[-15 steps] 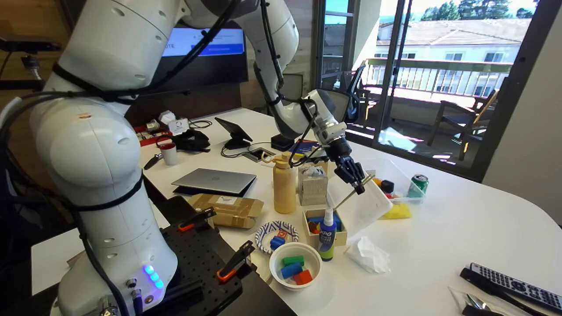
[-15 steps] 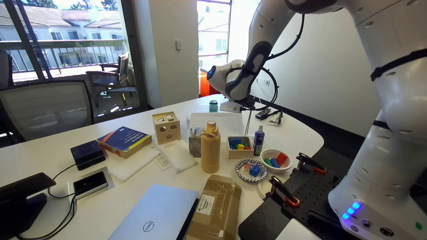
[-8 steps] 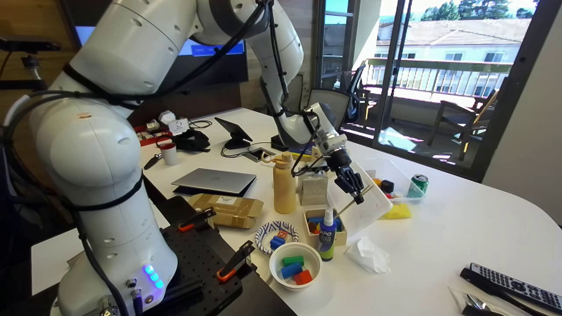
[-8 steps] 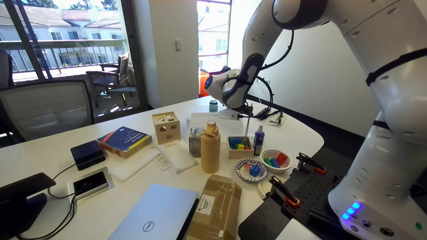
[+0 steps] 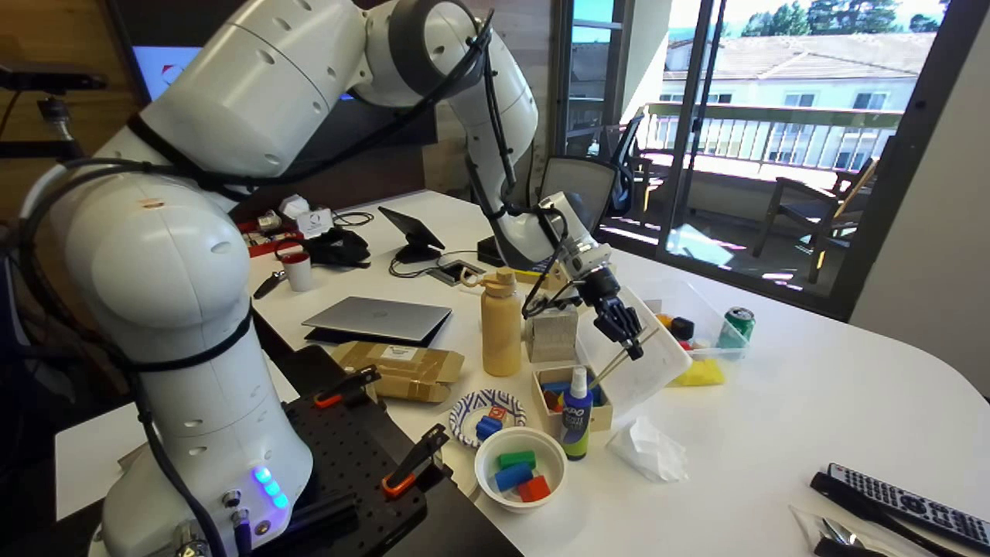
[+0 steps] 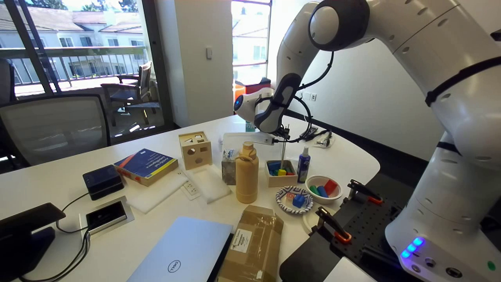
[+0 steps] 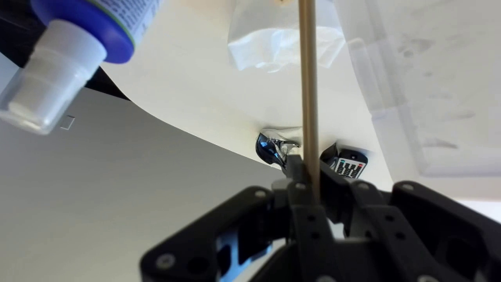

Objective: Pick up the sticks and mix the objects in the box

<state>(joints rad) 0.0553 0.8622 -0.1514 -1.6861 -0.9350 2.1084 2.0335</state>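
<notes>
The sticks, a pair of thin pale wooden rods, show slanted in an exterior view (image 5: 609, 368) and nearly upright in an exterior view (image 6: 283, 154). My gripper (image 5: 636, 348) is shut on them near their upper ends; in the wrist view the sticks (image 7: 309, 86) run up from between the fingertips (image 7: 307, 170). The box (image 6: 282, 181) is a small pale tan open box with blue, yellow and red blocks (image 6: 282, 172) inside. My gripper is above and behind it. The sticks' lower ends are inside the box among the blocks; whether they touch the bottom is hidden.
A spray bottle (image 5: 576, 418) stands right beside the box. A white bowl (image 5: 520, 507) and a patterned plate (image 5: 456, 422) with blocks, a tan bottle (image 5: 501, 333), a tissue box (image 5: 554, 340), a white plastic lid (image 5: 646, 367) and crumpled tissue (image 5: 651, 450) are around it.
My gripper has moved lower with the sticks in it, and the sticks' ends have gone down into the box and shifted across it. The other objects look unmoved.
</notes>
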